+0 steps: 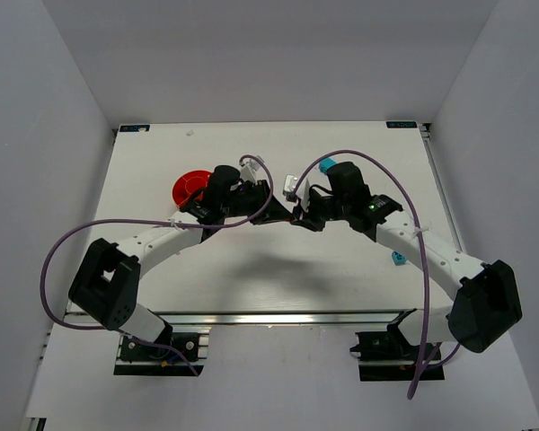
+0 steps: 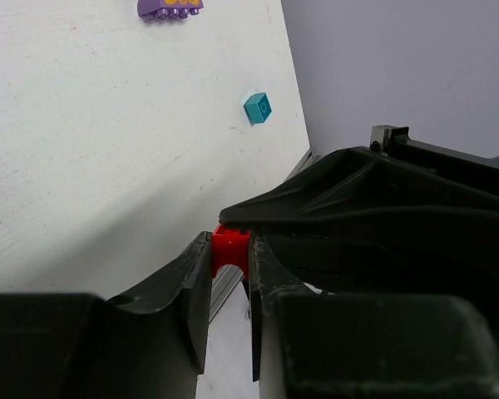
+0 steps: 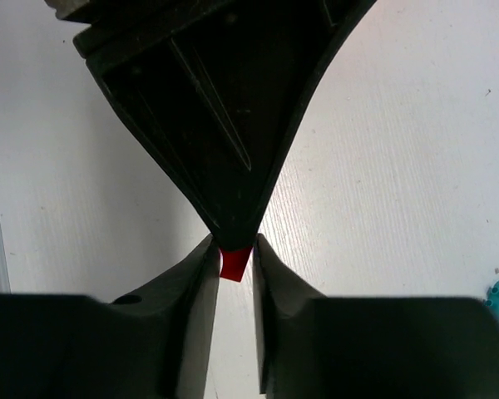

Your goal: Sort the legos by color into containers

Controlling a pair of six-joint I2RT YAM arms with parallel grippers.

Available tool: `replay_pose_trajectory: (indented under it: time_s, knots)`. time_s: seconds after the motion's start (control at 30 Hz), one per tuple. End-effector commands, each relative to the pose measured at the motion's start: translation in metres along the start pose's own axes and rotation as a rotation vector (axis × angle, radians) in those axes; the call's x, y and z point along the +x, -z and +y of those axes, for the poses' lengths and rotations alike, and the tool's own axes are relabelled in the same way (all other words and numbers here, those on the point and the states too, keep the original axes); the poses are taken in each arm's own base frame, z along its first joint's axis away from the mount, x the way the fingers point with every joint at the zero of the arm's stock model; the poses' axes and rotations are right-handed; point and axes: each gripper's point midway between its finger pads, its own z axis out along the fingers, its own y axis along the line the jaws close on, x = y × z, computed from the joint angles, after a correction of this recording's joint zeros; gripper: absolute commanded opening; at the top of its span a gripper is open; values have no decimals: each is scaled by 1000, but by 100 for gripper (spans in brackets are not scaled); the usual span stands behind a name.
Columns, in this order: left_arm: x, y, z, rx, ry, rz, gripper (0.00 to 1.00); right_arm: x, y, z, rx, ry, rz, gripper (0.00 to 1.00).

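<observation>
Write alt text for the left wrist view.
The left end effector is shut on a small red lego brick, and the black right end effector, filling the right side of the view, meets the same brick with its tips. Beyond them on the white table lie a teal brick and a purple-and-yellow piece cut off by the top edge.

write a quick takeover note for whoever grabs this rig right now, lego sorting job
left gripper: shut on the small red plastic brick, over the middle of the white table.
right gripper: partly open around the same brick from the opposite side, tip to tip with the left; it looks like a handover.
round orange-red plastic bowl: far left, beside the left arm; contents hidden.
loose: two small cyan bricks on the right side, and a purple-and-yellow brick piece.
done: nothing visibly sorted.
left: right gripper shuts on the brick, left gripper lets go, red brick probably to the bowl, then the rest.
</observation>
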Motion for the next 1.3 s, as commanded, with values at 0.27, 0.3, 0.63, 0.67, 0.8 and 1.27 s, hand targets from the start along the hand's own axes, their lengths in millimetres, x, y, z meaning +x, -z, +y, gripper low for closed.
replay_pose_trajectory:
  time_s: [0.27, 0.3, 0.63, 0.67, 0.8, 1.27]
  knots:
    - [-37, 16, -16, -62, -99, -109, 0, -31, 12, -4, 50, 53, -109, 70]
    - [-42, 26, -12, -120, -106, -125, 0, -27, 13, -7, 73, 48, -95, 70]
    - [-129, 139, 43, -725, -281, -405, 0, 10, 39, -24, 253, -179, -69, 6]
    - [-133, 149, 50, -769, -286, -418, 0, 8, 43, -24, 266, -204, -82, 0]
    - [-150, 196, 79, -941, -273, -490, 0, 16, 59, -42, 325, -267, -98, 0]
    - [-172, 236, 177, -1145, -159, -441, 0, 27, 71, -45, 287, -319, -120, 0]
